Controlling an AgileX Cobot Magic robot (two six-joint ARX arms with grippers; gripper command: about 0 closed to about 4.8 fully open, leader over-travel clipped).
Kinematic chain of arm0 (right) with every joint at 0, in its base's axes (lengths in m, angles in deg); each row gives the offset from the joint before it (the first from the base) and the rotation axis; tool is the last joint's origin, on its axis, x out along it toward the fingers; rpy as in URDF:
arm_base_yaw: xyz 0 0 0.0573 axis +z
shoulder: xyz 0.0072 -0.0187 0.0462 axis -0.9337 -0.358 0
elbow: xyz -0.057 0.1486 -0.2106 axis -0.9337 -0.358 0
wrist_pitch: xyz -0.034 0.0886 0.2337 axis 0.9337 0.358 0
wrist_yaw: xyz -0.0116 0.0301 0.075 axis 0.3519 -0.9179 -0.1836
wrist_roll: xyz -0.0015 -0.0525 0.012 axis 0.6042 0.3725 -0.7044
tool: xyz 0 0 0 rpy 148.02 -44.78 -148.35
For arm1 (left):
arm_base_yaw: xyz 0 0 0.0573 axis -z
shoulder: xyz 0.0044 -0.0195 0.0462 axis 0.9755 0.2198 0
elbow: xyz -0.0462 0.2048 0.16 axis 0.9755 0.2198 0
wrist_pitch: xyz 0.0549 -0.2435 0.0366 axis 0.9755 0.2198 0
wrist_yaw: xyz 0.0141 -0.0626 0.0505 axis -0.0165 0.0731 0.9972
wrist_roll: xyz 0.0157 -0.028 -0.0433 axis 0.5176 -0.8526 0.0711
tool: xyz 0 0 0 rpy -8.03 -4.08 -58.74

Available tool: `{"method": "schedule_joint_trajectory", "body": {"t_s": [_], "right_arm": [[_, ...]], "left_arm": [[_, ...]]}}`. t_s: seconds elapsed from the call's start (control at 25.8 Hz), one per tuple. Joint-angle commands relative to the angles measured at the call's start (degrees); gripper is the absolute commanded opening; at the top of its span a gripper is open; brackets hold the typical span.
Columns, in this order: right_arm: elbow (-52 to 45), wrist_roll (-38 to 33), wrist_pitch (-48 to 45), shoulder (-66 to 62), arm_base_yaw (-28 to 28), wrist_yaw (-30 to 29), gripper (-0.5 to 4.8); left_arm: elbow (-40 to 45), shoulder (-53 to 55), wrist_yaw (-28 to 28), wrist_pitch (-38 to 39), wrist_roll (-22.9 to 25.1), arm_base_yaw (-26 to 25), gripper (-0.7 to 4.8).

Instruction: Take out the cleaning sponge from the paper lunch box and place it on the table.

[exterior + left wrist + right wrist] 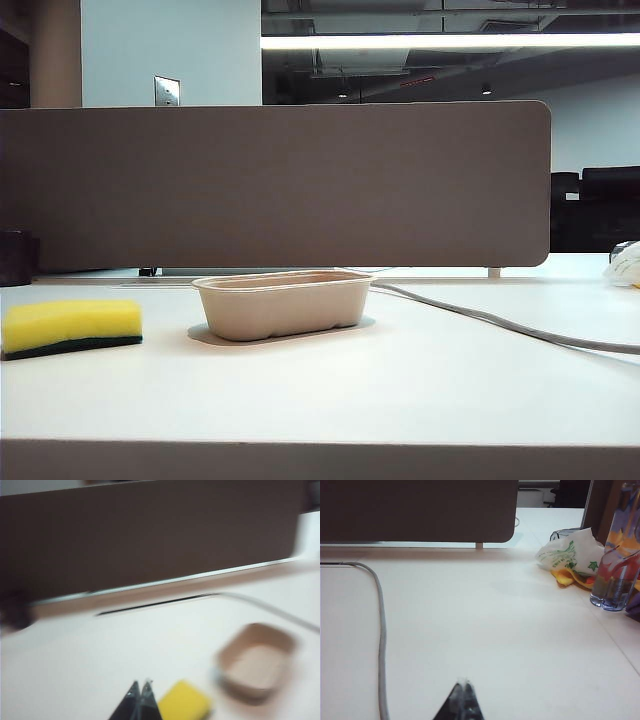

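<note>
1. The left end effector (140, 687) hangs above the white tabletop (125, 650), its dark tips pressed together and holding nothing
2. The right end effector (464, 686) is likewise closed and empty, above bare tabletop beside a grey cable (381, 630)
3. The rectangular bright yellow cleaning sponge (72, 328), dark green layer down, lies flat on the tabletop, apart from the beige moulded-pulp paper lunch box (283, 303), on its left in the exterior view
4. The exterior view shows neither arm
5. The blurred left wrist view alone shows the box's empty inside
6. The right wrist view shows a white printed bag (570, 555) and clear bottle (620, 575)
</note>
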Motion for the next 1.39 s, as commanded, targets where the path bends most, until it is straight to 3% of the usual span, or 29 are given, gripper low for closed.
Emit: {"method": "schedule_joint_trajectory", "body": {"t_s": [0.04,0.27,0.7,1.39], "right_arm": [[0.04,0.0,-0.98,0.0,-0.02,-0.04,-0.05],[0.04,0.0,-0.96,0.0,-0.04,0.04,-0.05],[0.04,0.0,-0.94,0.0,-0.02,0.04,-0.05],[0.07,0.0,-0.96,0.0,-0.04,0.04,-0.05]], "left_arm": [[6.67,-1.36,0.09,-7.26,-1.36,-6.34,-0.05],[19.54,-4.76,-3.23,-17.77,-6.73,-12.17,-0.05],[32.79,-7.34,-3.37,-33.83,-8.26,-12.28,-0.05],[33.27,-7.37,-5.14,-30.56,-5.55,-12.28,-0.05]]}}
